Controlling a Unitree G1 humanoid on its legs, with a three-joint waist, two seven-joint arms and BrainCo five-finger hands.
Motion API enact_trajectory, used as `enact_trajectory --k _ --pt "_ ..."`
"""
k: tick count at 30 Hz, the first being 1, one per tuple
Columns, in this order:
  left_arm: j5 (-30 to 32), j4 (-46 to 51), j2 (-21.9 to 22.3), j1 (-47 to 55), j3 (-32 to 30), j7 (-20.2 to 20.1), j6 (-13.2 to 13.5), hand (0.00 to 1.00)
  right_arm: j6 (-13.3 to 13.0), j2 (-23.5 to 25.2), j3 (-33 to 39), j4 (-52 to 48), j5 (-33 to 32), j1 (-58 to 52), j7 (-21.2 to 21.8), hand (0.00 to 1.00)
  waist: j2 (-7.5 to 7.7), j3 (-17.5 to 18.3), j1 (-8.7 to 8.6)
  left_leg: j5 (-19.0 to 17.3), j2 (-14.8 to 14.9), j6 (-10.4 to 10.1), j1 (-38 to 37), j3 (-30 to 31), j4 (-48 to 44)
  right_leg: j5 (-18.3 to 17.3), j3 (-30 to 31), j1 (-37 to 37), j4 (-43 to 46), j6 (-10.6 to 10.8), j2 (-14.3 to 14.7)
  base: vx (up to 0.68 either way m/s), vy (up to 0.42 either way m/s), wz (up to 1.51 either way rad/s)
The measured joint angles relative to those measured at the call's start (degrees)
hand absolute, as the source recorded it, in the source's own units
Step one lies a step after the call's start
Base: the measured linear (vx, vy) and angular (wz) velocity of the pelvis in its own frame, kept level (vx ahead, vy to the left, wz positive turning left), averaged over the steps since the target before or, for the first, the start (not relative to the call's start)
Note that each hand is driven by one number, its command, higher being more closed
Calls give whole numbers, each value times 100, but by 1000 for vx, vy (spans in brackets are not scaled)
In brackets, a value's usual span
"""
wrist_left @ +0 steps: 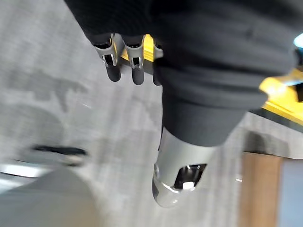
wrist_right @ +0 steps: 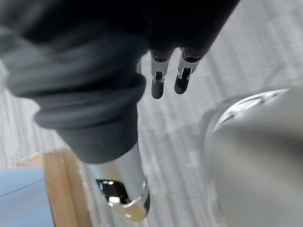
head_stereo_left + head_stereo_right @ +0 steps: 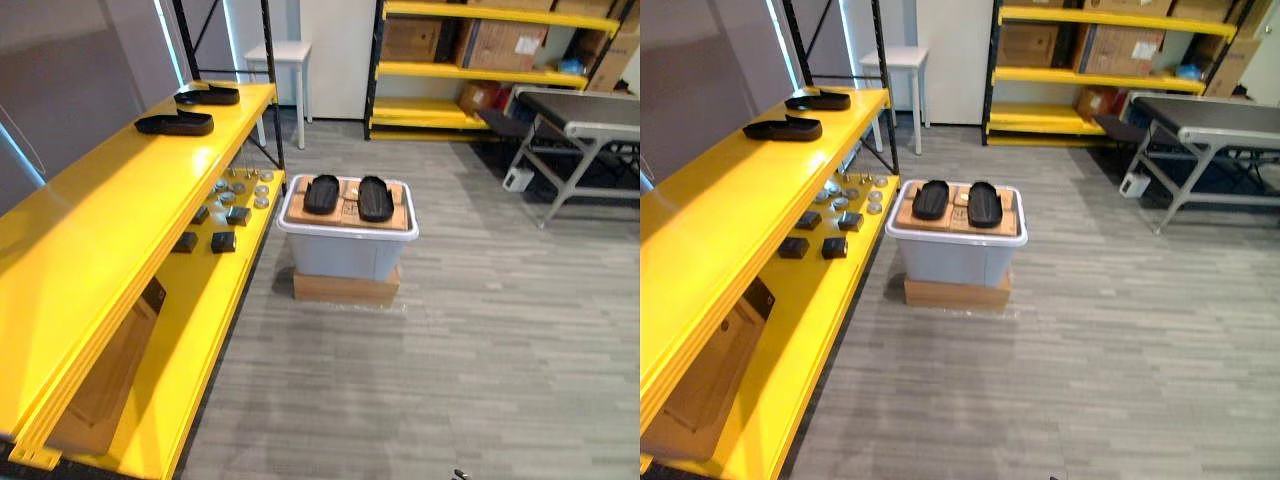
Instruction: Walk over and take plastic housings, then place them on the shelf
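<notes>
Grey carpet floor (image 3: 480,330) lies beneath both hands. The yellow shelf (image 3: 90,220) runs along the left hand's side. Ahead of both hands and well apart from them, a grey plastic bin (image 3: 345,252) stands on a flat cardboard box (image 3: 345,288), with a cardboard sheet (image 3: 348,212) on its top. Two black plastic housings (image 3: 322,193) lie side by side on that sheet. Two more housings (image 3: 176,123) rest on the shelf's top board, farther off, forward of the left hand. The left hand (image 1: 113,71) hangs over the floor, fingers straight and loose, holding nothing. The right hand (image 2: 157,84) hangs the same way, empty. Small dark blocks (image 3: 222,241) and round metal parts (image 3: 240,187) sit on the lower shelf board.
</notes>
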State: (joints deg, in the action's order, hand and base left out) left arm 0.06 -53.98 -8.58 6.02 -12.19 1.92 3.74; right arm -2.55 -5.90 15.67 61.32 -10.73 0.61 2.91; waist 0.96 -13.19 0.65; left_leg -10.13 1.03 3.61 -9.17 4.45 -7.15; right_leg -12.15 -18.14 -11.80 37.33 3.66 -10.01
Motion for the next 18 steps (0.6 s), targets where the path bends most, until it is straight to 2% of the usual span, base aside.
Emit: enact_trajectory --k 1,2,3,4,5,6,7,8,9,10,11,12,13,14,15,16,17,18 --pt "0 -3 -5 -97 20 10 0 0 0 -6 2 -4 -7 -42 -5 0 12 4 -38 -37 77 -5 -114 51 55 135 33 -149 -974 -8 209 556 -162 57" --pt "2 4 -5 -175 18 9 5 0 0 -14 12 -2 -18 -93 -13 0 66 28 -129 -130 126 -43 -316 60 156 603 174 -244 -2312 80 387 599 -254 63" --pt "7 6 1 -188 19 10 8 0 1 -11 15 2 -23 -153 -14 0 162 54 -197 -249 71 -54 -472 81 203 904 449 -361 -2958 197 404 745 -376 67" --pt "7 3 28 -158 18 6 5 0 2 -19 20 -8 -23 -245 -15 0 234 97 -278 -513 21 -39 -659 180 195 908 746 -496 -3088 255 378 649 -363 65" --pt "10 -23 100 -150 16 8 1 0 5 -47 117 15 -22 -358 -12 0 176 106 -366 -801 76 -93 -907 372 121 1407 933 -560 -2648 109 448 683 -349 57" --pt "14 -50 188 -99 -18 -3 6 0 15 14 366 26 -25 -446 -19 0 73 175 -361 -832 171 -156 -834 483 -569 1498 959 -627 -2031 -46 532 729 -300 40" --pt "13 -50 282 -4 -89 3 10 0 15 29 466 18 -27 -541 -2 0 -73 266 -355 -838 280 -253 -581 486 -1406 1345 877 -495 -1881 -350 653 738 -265 20" --pt "15 -44 391 85 -167 -2 12 0 16 5 478 -10 -28 -623 -5 0 -240 338 -367 -702 466 -821 -221 485 -2393 1148 748 -292 -1893 -539 852 730 -225 17" --pt "13 -21 531 135 -349 4 9 0 17 4 506 -42 -49 -656 -9 0 -394 340 -360 -40 661 -1604 362 482 -3817 929 664 49 -2034 -656 1085 686 -185 11" --pt "11 -22 565 167 -386 -7 -6 0 19 10 501 -24 -64 -621 -13 0 -446 276 -301 190 861 -1752 909 363 -5100 867 660 537 -2336 -729 1301 795 -199 1" --pt "11 -22 561 174 -386 -7 -6 0 21 15 501 -12 -67 -610 -13 0 -437 265 -285 189 885 -1752 986 320 -5275 858 661 627 -2399 -739 1328 746 -171 -8" --pt "-9 -4 535 242 -395 -4 -4 0 23 63 504 2 -76 -567 -51 0 -338 226 -179 62 1101 -1533 1558 -250 -5911 846 727 1298 -2868 -843 1426 679 -145 -19" --pt "-102 12 521 253 -438 8 4 0 22 57 616 10 -82 -497 -75 0 -261 214 -81 -118 1142 -1234 1900 -717 -5565 855 816 1602 -3113 -822 1409 519 -92 -27" --pt "-136 40 526 261 -428 -1 -3 0 22 53 658 5 -102 -440 -95 0 -264 213 -17 -195 1097 -1172 2024 -891 -5174 850 890 1729 -3235 -814 1388 486 -23 -51" --pt "-182 100 562 289 -427 -15 -2 0 25 -2 726 3 -133 -262 -123 0 -268 194 54 -323 907 -1137 2213 -1041 -4041 822 1048 1949 -3416 -760 1314 494 71 -64" --pt "-211 107 578 352 -427 -19 -2 0 14 -4 810 -39 -150 -101 -133 0 -251 187 61 -249 615 -1089 2155 -984 -2287 766 1199 2071 -3519 -669 1195 488 114 -69" --pt "-211 111 595 382 -422 -22 -2 0 12 -23 822 -87 -169 -52 -135 0 -278 194 71 25 516 -984 2077 -885 -1380 728 1292 2126 -3592 -616 1163 468 182 -82" --pt "-215 99 620 437 -411 -13 -5 0 6 -40 762 -187 -193 -64 -160 0 -283 227 168 850 407 -922 1840 -895 -885 652 1488 2282 -3722 -496 1071 489 196 -52"
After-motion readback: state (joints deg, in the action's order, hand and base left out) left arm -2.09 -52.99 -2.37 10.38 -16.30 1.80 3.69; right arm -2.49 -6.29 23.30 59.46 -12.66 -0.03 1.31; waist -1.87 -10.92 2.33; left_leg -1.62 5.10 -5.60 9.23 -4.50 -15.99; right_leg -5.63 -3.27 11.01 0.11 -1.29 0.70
